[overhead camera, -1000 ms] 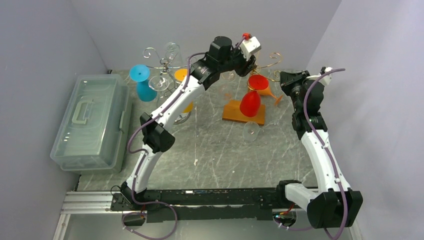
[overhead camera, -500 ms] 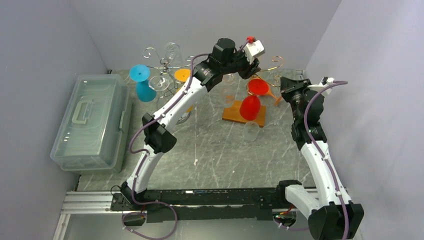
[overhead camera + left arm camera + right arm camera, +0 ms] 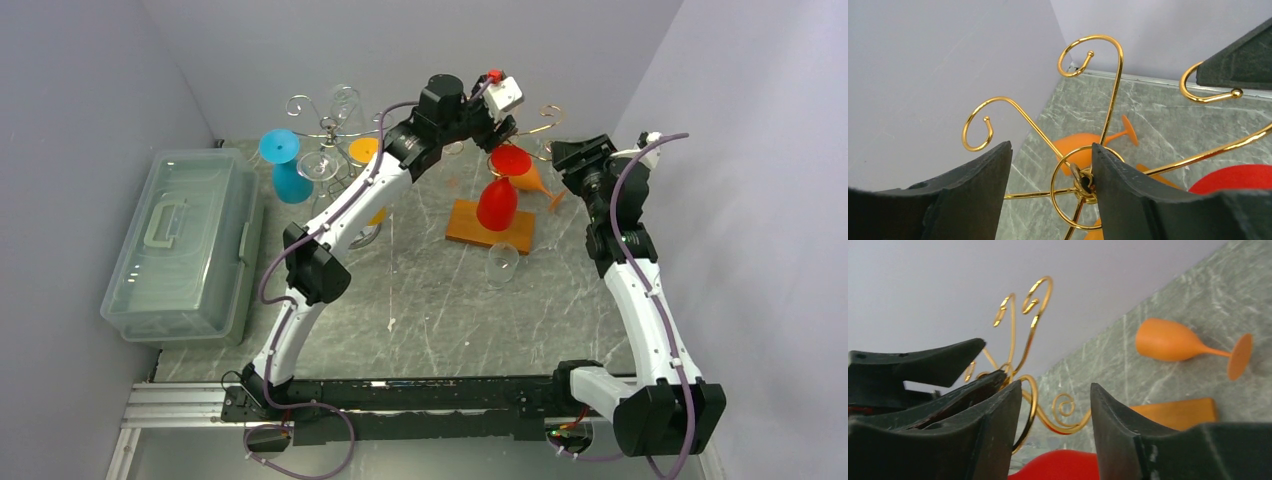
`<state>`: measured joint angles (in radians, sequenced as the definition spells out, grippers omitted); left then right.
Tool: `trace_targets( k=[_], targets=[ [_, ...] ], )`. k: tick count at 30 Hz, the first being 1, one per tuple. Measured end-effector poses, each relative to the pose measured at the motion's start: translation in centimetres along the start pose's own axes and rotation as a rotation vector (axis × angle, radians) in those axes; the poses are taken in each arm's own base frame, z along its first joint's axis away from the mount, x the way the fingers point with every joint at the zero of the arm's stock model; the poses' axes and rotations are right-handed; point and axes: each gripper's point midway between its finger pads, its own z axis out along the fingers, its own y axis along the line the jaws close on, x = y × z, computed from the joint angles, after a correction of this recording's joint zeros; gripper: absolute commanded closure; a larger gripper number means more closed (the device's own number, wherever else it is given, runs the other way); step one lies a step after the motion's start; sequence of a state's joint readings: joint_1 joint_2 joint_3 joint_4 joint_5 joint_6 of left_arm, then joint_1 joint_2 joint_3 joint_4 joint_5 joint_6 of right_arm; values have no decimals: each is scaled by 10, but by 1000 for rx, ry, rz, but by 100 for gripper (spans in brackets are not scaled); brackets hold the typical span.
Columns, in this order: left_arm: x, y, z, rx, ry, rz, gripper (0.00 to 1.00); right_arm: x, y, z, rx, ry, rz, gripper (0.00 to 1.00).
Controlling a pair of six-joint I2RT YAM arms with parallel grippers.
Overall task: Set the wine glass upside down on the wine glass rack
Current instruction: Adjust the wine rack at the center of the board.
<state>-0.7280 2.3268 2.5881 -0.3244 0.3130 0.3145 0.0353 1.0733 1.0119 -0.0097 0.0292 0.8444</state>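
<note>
A red wine glass point(image 3: 497, 203) hangs upside down on the gold wire rack point(image 3: 545, 120), its foot point(image 3: 509, 159) uppermost, over the rack's wooden base point(image 3: 490, 228). My left gripper point(image 3: 500, 130) is open above the rack's top; in the left wrist view point(image 3: 1052, 147) its jaws stand either side of the central ring point(image 3: 1083, 182), and the red foot point(image 3: 1235, 177) shows at the right. My right gripper point(image 3: 572, 157) is open and empty just right of the red foot. In the right wrist view point(image 3: 1055, 386) the red foot point(image 3: 1063, 465) lies below the jaws.
An orange glass point(image 3: 537, 185) lies behind the base, and a clear glass point(image 3: 503, 262) lies in front of it. A silver rack point(image 3: 325, 130) with clear glasses, a blue upturned glass point(image 3: 286, 168) and a clear plastic box point(image 3: 180, 240) stand at the left.
The left gripper moved slightly right, then back left. The right gripper dipped, then rose again. The red glass has shifted a little left and up.
</note>
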Motion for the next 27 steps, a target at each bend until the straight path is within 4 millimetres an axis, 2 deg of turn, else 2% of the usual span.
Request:
trace_targets(
  k=[9,12,17,22,27],
  targets=[
    [-11,-8,-4,17,-16,32,26,-10,-40,-9,113,29,-45,20],
    [-17,-7,-8,14,-19,32,22,-11,-44,-12,123,33,-57,18],
    [-31,2,-17,-11,-42,37,7,-13,-48,-15,134,41,-74,17],
    [-56,19,-34,-62,-77,57,5,-17,-52,-17,142,52,-85,16],
    [-92,26,-66,-79,-108,89,6,-19,-52,-14,145,68,-80,15]
  ],
)
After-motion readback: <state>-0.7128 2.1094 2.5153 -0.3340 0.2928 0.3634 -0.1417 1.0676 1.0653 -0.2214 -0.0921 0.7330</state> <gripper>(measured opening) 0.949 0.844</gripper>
